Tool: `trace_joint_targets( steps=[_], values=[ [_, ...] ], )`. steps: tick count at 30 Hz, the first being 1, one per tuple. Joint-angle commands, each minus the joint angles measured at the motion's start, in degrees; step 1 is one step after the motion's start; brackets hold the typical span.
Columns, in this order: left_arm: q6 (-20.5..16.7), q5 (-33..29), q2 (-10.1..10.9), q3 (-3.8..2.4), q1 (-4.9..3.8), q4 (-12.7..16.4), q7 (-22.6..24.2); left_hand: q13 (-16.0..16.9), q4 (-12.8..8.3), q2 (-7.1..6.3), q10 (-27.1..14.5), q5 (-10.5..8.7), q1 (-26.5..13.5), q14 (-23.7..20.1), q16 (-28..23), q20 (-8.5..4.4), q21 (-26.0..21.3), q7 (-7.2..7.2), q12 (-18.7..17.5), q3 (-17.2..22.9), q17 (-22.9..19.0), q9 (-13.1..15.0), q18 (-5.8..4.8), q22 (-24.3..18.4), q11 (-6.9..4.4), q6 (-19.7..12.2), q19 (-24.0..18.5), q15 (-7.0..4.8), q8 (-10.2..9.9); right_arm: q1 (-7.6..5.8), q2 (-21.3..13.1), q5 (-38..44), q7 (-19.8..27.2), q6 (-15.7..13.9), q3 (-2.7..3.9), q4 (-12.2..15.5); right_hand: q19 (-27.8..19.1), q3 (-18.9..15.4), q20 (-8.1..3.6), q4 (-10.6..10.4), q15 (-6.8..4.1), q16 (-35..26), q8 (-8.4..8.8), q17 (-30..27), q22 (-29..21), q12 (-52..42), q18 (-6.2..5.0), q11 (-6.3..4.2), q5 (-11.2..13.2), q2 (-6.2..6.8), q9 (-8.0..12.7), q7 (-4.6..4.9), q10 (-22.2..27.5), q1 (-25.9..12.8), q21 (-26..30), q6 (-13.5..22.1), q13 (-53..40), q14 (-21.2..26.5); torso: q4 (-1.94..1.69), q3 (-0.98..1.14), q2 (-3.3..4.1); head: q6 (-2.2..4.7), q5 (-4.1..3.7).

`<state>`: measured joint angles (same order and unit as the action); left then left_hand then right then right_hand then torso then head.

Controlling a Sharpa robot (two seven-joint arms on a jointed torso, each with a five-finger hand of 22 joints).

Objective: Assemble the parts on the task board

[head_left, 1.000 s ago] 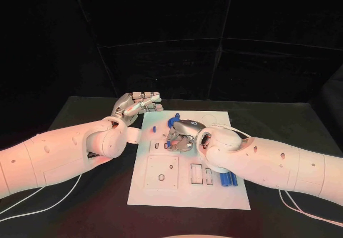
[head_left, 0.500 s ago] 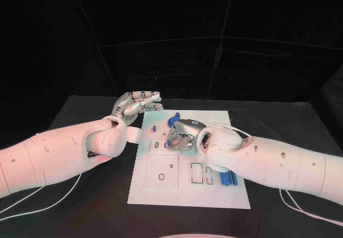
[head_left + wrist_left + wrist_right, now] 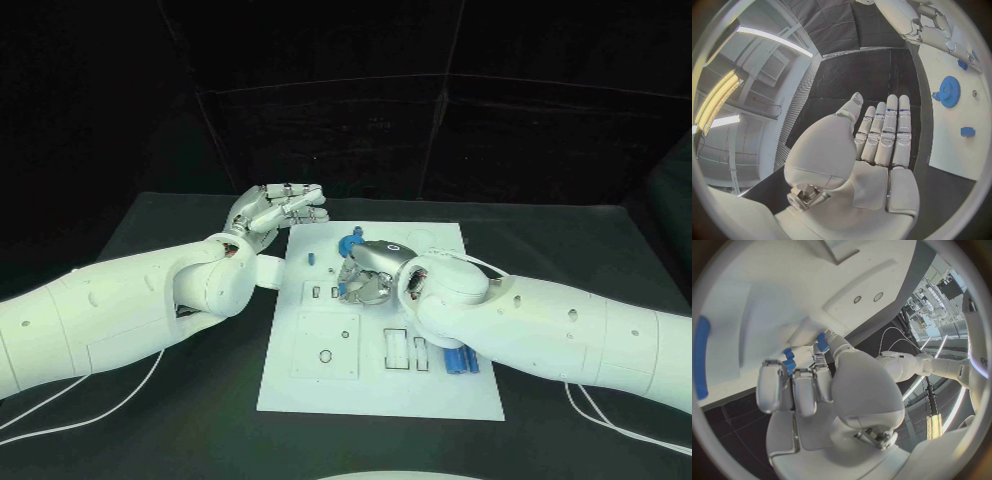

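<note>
The white task board (image 3: 433,392) lies in the middle of the table. My right hand (image 3: 369,274) is bent down over the board's middle. Its thumb and fingertips pinch a small blue part (image 3: 822,342) against the board, and a blue gear (image 3: 789,362) shows beyond the fingertips. My left hand (image 3: 277,208) is raised beside the board's far left corner, with straight fingers and nothing in it. The gear (image 3: 351,243) stands on the far part of the board, just beyond the right hand. The gear (image 3: 949,91) also appears past the left hand's fingers.
A small blue piece (image 3: 309,258) lies on the board left of the right hand. Two blue pegs (image 3: 459,362) lie near the board's right edge, under the right forearm. Rectangular slots (image 3: 395,349) and a square recess (image 3: 327,345) mark the board's near half.
The right hand has stayed over the small blue part, which shows about as much as before. The left hand has not moved.
</note>
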<state>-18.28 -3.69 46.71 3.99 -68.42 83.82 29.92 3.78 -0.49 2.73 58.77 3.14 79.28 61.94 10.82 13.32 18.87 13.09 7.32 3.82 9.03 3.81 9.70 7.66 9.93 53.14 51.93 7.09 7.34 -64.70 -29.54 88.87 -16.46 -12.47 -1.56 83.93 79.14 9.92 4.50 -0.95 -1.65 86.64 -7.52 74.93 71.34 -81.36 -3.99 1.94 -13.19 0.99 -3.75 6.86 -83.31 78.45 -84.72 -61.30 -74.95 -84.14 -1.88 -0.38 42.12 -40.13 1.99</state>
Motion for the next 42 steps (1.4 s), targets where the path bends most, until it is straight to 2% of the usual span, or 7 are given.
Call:
trace_joint_targets(
  steps=[1,10,21,32,38,40,42],
  values=[
    [0.8,-0.1,0.0,-0.05,-0.1,0.1,0.3,-0.1,-0.2,0.27,0.3,0.0,-0.4,0.5,-0.3,0.05,-0.3,0.19,-0.4,-0.2,0.1,-0.1,0.74,-0.1,0.06,0.4,0.5,0.07,-0.2,0.36,-0.1,1.1,-1.7,2.3,-0.33,-0.1,-0.2,0.3,0.04,0.0,-0.22,-0.3,-0.22,5.5,0.0,0.3,0.2,0.17,-0.2,0.04,-0.1,0.03,0.4,-0.4,0.3,-0.3,-3.8,-3.9,-0.05,-0.03,0.01,0.0,0.03],
    [0.8,-0.1,0.1,-0.05,-0.1,0.1,0.3,-0.1,-0.2,0.27,0.3,0.0,-0.4,0.5,-0.3,0.05,-0.3,0.19,-0.4,-0.2,0.1,-0.1,0.74,-0.1,0.06,0.4,0.5,0.07,-0.2,0.37,0.0,1.2,-2.1,2.2,-0.33,-0.1,-0.3,0.4,0.1,-0.2,-0.13,-0.4,0.16,5.5,-0.2,0.5,0.17,0.28,-0.3,0.76,0.0,0.18,0.6,-1.3,0.4,0.1,-3.6,-3.9,0.02,-0.01,0.03,-0.03,0.16],
    [0.8,-0.1,0.1,-0.05,-0.1,0.1,0.2,-0.1,-0.2,0.26,0.3,0.0,-0.4,0.5,-0.3,0.05,-0.3,0.2,-0.4,-0.2,0.1,-0.1,0.74,-0.1,0.06,0.4,0.5,0.07,-0.2,0.37,0.1,1.3,-2.4,1.2,-0.33,-0.1,-0.9,0.6,0.82,-0.5,0.78,-0.7,2.43,4.8,-1.3,1.9,-0.02,1.44,-0.3,2.39,0.1,1.54,1.8,-3.1,0.9,3.8,-2.0,-3.8,0.0,0.0,0.02,-0.22,0.25],
    [1.1,-0.1,0.1,-0.04,-0.1,0.0,-0.2,-0.1,-0.3,0.23,0.3,0.0,-0.4,0.5,-0.3,0.05,-0.4,0.21,-0.4,-0.2,0.1,-0.1,0.74,-0.1,0.06,0.4,0.5,0.08,-0.2,0.37,0.3,1.3,-2.2,0.0,-0.33,-0.2,-1.4,0.3,1.16,-0.7,1.06,-1.0,2.91,4.3,-2.1,2.8,-0.19,1.72,-0.5,3.12,0.0,1.8,2.6,-3.8,1.2,4.8,-0.9,-3.6,0.0,0.0,0.03,-0.41,0.36],
    [1.3,-0.1,0.1,-0.04,-0.1,0.0,-0.4,-0.1,-0.3,0.21,0.3,0.0,-0.5,0.5,-0.4,0.05,-0.4,0.22,-0.4,-0.2,0.1,-0.1,0.74,-0.1,0.07,0.3,0.5,0.08,-0.3,0.37,0.0,0.8,-1.0,-5.7,-0.33,0.1,-2.6,-3.4,1.58,-2.3,1.51,-1.6,3.75,3.0,-4.2,6.7,-0.58,2.25,-0.6,5.87,0.0,2.32,6.0,-6.9,2.1,7.8,3.8,-3.3,0.04,0.02,0.0,-0.42,0.41],
    [1.4,-0.1,0.1,-0.04,-0.1,0.0,-0.5,-0.1,-0.3,0.21,0.3,0.0,-0.5,0.5,-0.4,0.05,-0.4,0.22,-0.4,-0.2,0.1,-0.1,0.74,-0.1,0.07,0.3,0.5,0.08,-0.3,0.38,-0.2,0.4,-0.1,-8.3,-0.33,0.4,-2.8,-6.3,1.82,-3.5,1.79,-1.8,3.63,2.6,-4.7,7.3,-0.67,2.57,-1.3,6.71,0.0,2.66,6.6,-7.5,2.4,9.4,4.7,-3.2,0.0,0.06,0.02,-0.39,0.44],
    [1.5,-0.1,0.1,-0.04,-0.1,-0.1,-0.5,-0.1,-0.3,0.17,0.3,0.0,-0.5,0.5,-0.4,0.06,-0.4,0.25,-0.5,-0.2,0.1,-0.1,0.73,-0.2,0.09,0.3,0.5,0.09,-0.3,0.38,-0.7,-0.1,0.9,-10.6,-0.33,0.8,-2.9,-10.5,2.0,-5.4,2.06,-2.0,3.05,2.4,-5.0,7.7,-0.77,2.88,-1.6,6.64,-0.2,2.77,7.1,-6.8,2.6,10.4,5.5,-3.2,-0.05,0.09,0.02,-0.39,0.44]
  ],
)
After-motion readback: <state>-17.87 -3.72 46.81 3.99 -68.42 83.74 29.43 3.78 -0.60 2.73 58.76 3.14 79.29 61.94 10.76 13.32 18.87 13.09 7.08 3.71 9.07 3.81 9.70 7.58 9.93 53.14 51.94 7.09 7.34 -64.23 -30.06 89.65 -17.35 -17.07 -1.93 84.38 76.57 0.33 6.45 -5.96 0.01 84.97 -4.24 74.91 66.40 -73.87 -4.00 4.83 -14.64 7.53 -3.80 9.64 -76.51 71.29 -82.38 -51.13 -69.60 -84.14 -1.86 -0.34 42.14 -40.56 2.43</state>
